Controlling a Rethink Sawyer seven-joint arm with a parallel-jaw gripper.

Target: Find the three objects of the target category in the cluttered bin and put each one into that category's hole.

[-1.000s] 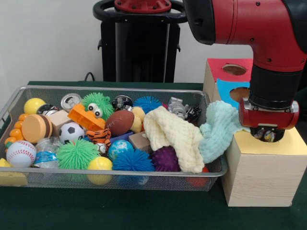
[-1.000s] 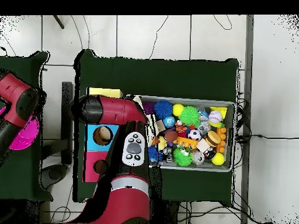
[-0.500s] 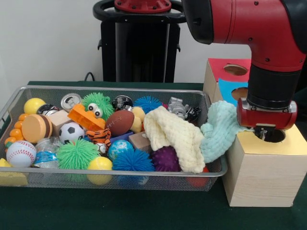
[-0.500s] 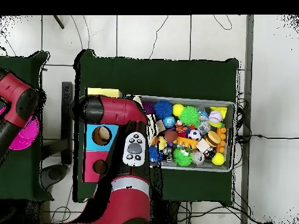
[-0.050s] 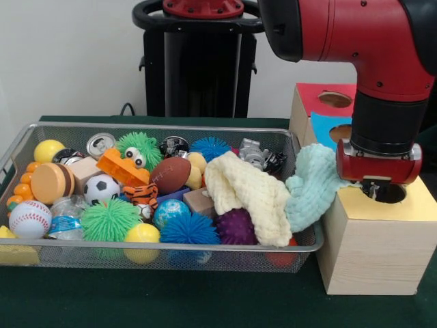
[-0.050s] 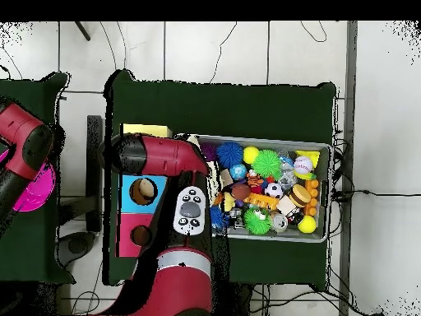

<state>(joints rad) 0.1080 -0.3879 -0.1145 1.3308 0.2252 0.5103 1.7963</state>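
My gripper (image 5: pixel 376 188) reaches down into the round hole (image 5: pixel 389 194) in the yellow top of the wooden sorting box (image 5: pixel 372 253); only its upper part shows under the red wrist. The light blue cloth (image 5: pixel 311 184) drapes over the right rim of the wire bin (image 5: pixel 164 244) and against the box. A cream cloth (image 5: pixel 246 195) lies beside it in the bin. From overhead, the arm (image 6: pixel 156 155) covers the box's yellow section (image 6: pixel 148 130), so the gripper is hidden there.
The bin holds several balls, spiky toys, a football (image 5: pixel 171 175), a can (image 5: pixel 100 143) and wooden blocks. Behind the yellow section are the blue section (image 6: pixel 141 191) and the red section (image 6: pixel 136 239), each with a hole.
The gripper has stayed almost in place in the yellow hole. The bin's contents have not moved.
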